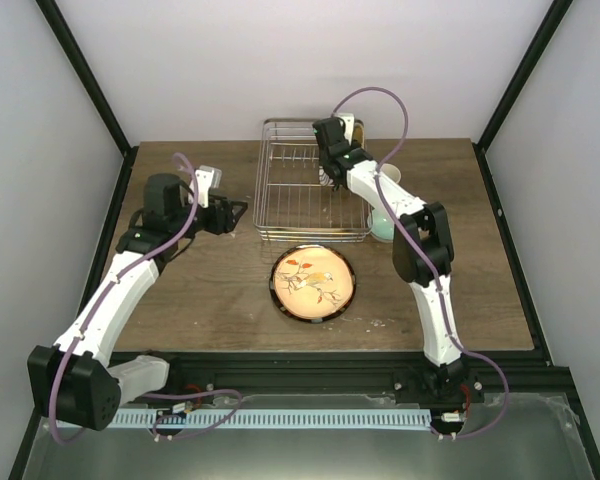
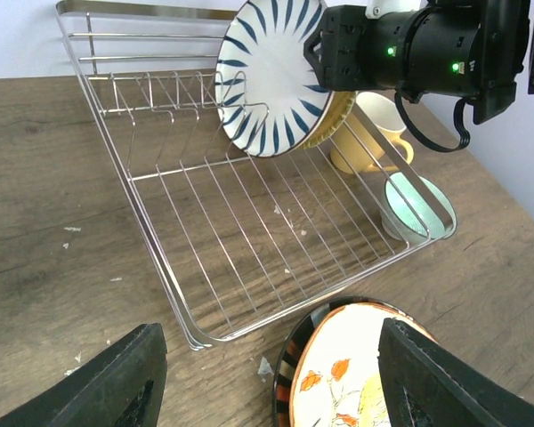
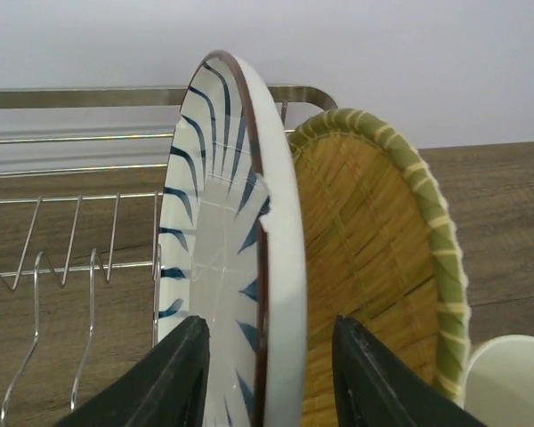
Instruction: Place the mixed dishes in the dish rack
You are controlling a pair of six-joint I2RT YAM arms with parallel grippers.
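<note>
The striped plate (image 3: 222,267), white with dark blue rays, is standing on edge in the rack (image 3: 71,96), right beside the woven plate (image 3: 374,267). My right hand (image 3: 269,356) straddles its rim, fingers (image 3: 182,382) a bit apart, not pinching it.

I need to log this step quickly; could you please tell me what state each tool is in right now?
Left tool: open, holding nothing.
Right tool: open, astride the rim of the striped plate, not clamping it.
</note>
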